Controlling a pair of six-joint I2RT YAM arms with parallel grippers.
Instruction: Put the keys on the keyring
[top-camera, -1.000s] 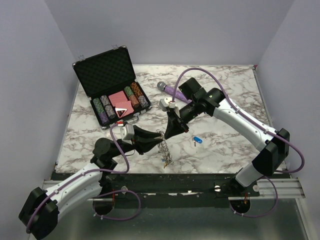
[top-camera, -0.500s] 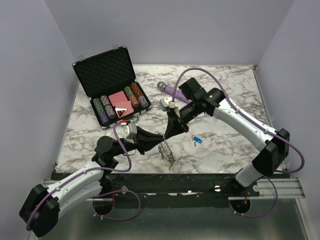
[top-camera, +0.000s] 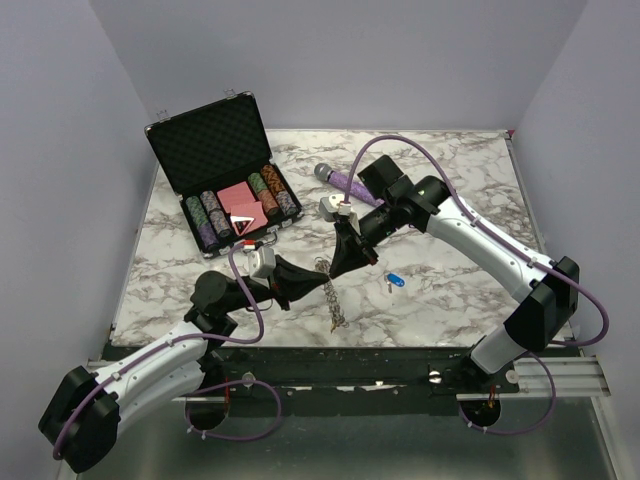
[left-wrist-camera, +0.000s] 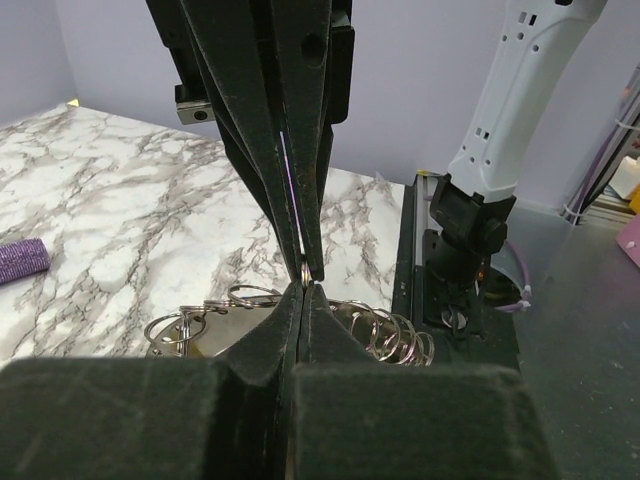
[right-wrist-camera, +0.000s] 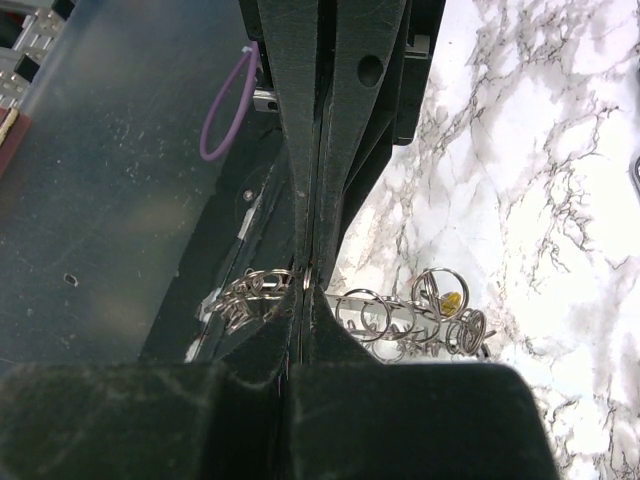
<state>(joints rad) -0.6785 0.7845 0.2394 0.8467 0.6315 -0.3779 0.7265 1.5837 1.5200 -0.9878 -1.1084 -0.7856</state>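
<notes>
Pinching the keyring (top-camera: 335, 300) from both sides: left gripper (top-camera: 318, 273) and right gripper (top-camera: 333, 269) both clamped shut on its top, tips meeting, ring trailing down near the table (top-camera: 450, 300) front edge. Steadying step. Blue key (top-camera: 393, 281) lying loose beside. Next likely needing one gripper releasing to fetch it.

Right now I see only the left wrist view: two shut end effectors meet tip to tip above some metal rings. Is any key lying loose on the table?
Observer: Yes. The top view shows a blue key on the marble table, apart from the keyring.
Operator: Is any key among the rings?
Observer: In the right wrist view a yellow key cap shows among them; whether it is threaded, I cannot tell.
Operator: What else is on the table?
Observer: From above, an open case of poker chips stands at the far left.
</notes>
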